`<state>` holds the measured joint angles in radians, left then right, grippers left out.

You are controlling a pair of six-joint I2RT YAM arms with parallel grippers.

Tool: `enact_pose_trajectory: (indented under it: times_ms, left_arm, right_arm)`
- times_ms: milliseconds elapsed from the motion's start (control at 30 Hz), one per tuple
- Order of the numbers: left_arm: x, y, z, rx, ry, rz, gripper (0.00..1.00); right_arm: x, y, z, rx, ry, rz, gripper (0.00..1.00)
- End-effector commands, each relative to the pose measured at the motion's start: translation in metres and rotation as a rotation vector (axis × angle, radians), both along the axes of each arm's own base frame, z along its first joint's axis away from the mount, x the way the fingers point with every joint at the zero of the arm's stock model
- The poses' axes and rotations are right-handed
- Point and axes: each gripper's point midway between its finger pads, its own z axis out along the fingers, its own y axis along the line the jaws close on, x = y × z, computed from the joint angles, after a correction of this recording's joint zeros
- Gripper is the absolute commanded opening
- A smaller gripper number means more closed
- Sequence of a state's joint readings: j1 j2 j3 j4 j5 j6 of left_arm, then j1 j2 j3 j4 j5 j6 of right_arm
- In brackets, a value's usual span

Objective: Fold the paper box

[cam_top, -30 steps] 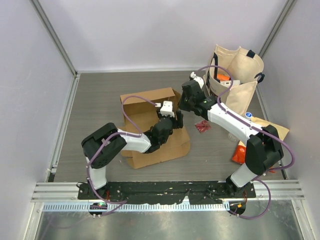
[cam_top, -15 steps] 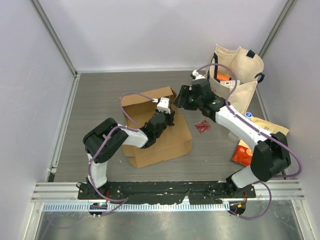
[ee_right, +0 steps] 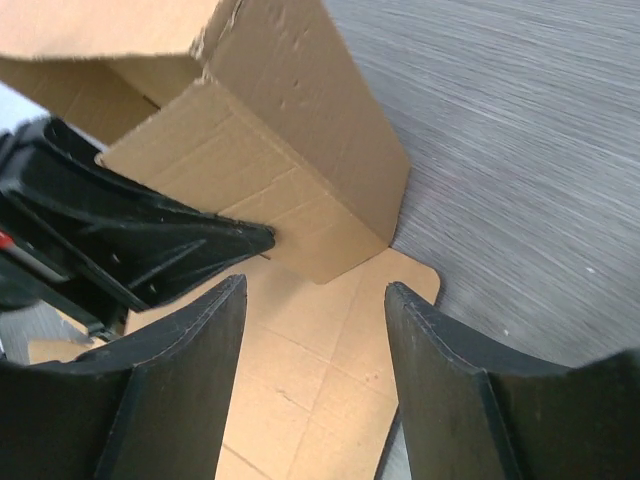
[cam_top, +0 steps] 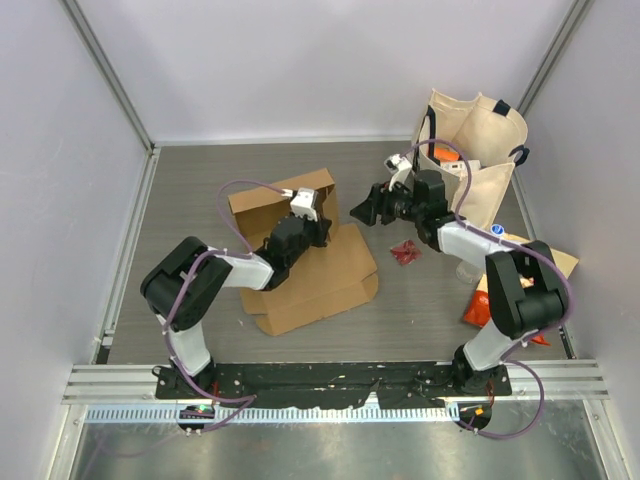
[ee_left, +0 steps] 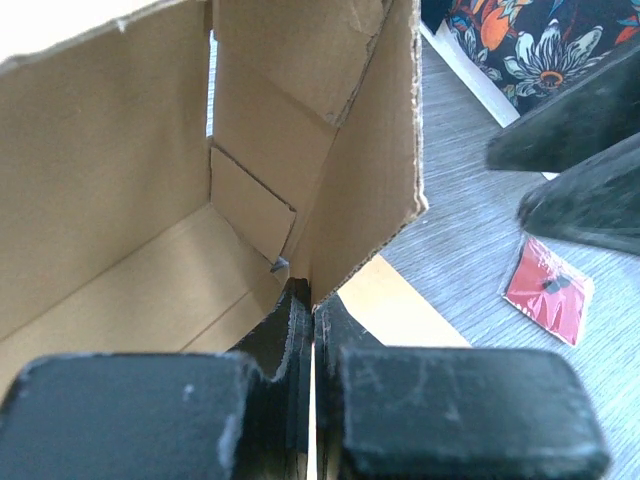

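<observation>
Left hand point(ee_left: 303, 300): clenched, grasping the paper box point(cam_top: 320, 275). Your left wrist view shows both fingers point(ee_left: 275, 350) pressed together on the lower edge of an upright cardboard wall, at an inside corner.

Right hand point(ee_right: 315, 288): released, jaws wide apart, nothing between them. It points toward 9 o'clock in the top view, with its tips just beside the raised wall. You cannot tell from these views whether it touches.

Paper box: partly erected, lying left of the tabletop point(cam_top: 200, 180) centre.
- 2 walls stand up at the 12 o'clock side and meet at a corner.
- A flat panel with flaps lies spread toward 6 o'clock.
- Your right wrist view looks down on that flat panel and on the outer face of the raised wall, with the left hand's dark fingers at 9 o'clock.

Surroundings:
- Small red packet point(cam_top: 405, 253) lies flat at 5 o'clock from the right hand, apart from the box.
- Cream tote bag point(cam_top: 480, 150) stands at 2 o'clock on the tabletop.
- Orange snack bag point(cam_top: 480, 305) lies at 4 o'clock, near the right arm.
</observation>
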<state>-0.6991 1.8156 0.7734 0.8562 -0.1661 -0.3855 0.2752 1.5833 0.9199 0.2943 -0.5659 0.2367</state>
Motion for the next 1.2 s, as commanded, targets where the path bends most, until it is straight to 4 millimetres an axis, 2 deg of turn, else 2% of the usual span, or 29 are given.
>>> enact_pose_trajectory:
  times_ms: [0,67,133,167,233,300,333,367,600,767,867,900,967,1000,1033,1067,1100,1133,1167]
  left_arm:
    - [-0.005,0.006,0.013,0.03,-0.002,-0.083,0.0]
    - [-0.007,0.008,0.008,0.055,0.018,-0.114,0.0]
    - [-0.004,0.013,0.005,0.068,0.031,-0.106,0.0]
    - [-0.005,0.013,0.005,0.064,0.037,-0.13,0.0]
    - [-0.005,0.014,0.003,0.071,0.045,-0.148,0.0]
    - [-0.004,0.016,0.004,0.085,0.043,-0.167,0.0]
    - [-0.004,0.018,-0.002,0.119,0.055,-0.171,0.0]
    - [-0.003,0.021,-0.003,0.136,0.059,-0.167,0.0]
    - [0.001,0.027,-0.002,0.242,0.062,-0.196,0.0]
    - [0.003,0.035,-0.008,0.292,0.07,-0.181,0.03]
    - [0.003,0.043,-0.011,0.303,0.091,-0.138,0.14]
    - [0.002,0.045,-0.013,0.288,0.109,-0.119,0.28]
    - [-0.003,0.046,0.001,0.254,0.093,-0.107,0.4]
    - [-0.004,0.06,-0.001,0.253,0.113,-0.024,0.46]
    - [-0.007,0.063,0.019,0.221,0.081,-0.009,0.48]
    - [-0.012,0.066,0.025,0.202,0.079,0.009,0.51]
    - [-0.019,0.078,0.021,0.214,0.098,0.054,0.54]
    - [-0.026,0.08,0.03,0.185,0.103,0.068,0.54]
    - [-0.032,0.085,0.049,0.157,0.078,0.085,0.55]
  right_arm:
    - [0.009,0.026,0.03,0.008,-0.309,0.192,0.63]
    - [0.016,0.031,0.031,0.011,-0.35,0.203,0.64]
    - [0.02,0.036,0.022,0.013,-0.354,0.235,0.65]
    - [0.023,0.042,0.027,0.019,-0.386,0.251,0.65]
    - [0.027,0.047,0.015,0.008,-0.397,0.273,0.65]
    - [0.033,0.056,0.019,0.018,-0.43,0.29,0.65]
    - [0.034,0.061,0.01,0.027,-0.412,0.305,0.65]
    - [0.037,0.066,0.017,0.036,-0.443,0.317,0.65]
    - [0.041,0.092,0.0,0.024,-0.478,0.364,0.66]
    - [0.047,0.103,0.005,0.028,-0.515,0.35,0.62]
    - [0.047,0.111,0.005,0.012,-0.545,0.359,0.56]
    - [0.049,0.111,0.002,0.007,-0.54,0.349,0.55]
    - [0.046,0.118,0.002,0.015,-0.547,0.351,0.54]
    - [0.049,0.118,0.002,0.013,-0.55,0.336,0.54]
    - [0.05,0.121,-0.001,0.01,-0.547,0.329,0.55]
    - [0.05,0.122,-0.001,0.01,-0.553,0.321,0.55]
    - [0.05,0.125,0.001,0.011,-0.56,0.313,0.55]
    - [0.052,0.124,-0.003,0.013,-0.55,0.296,0.57]
    - [0.055,0.125,0.0,0.014,-0.561,0.284,0.58]
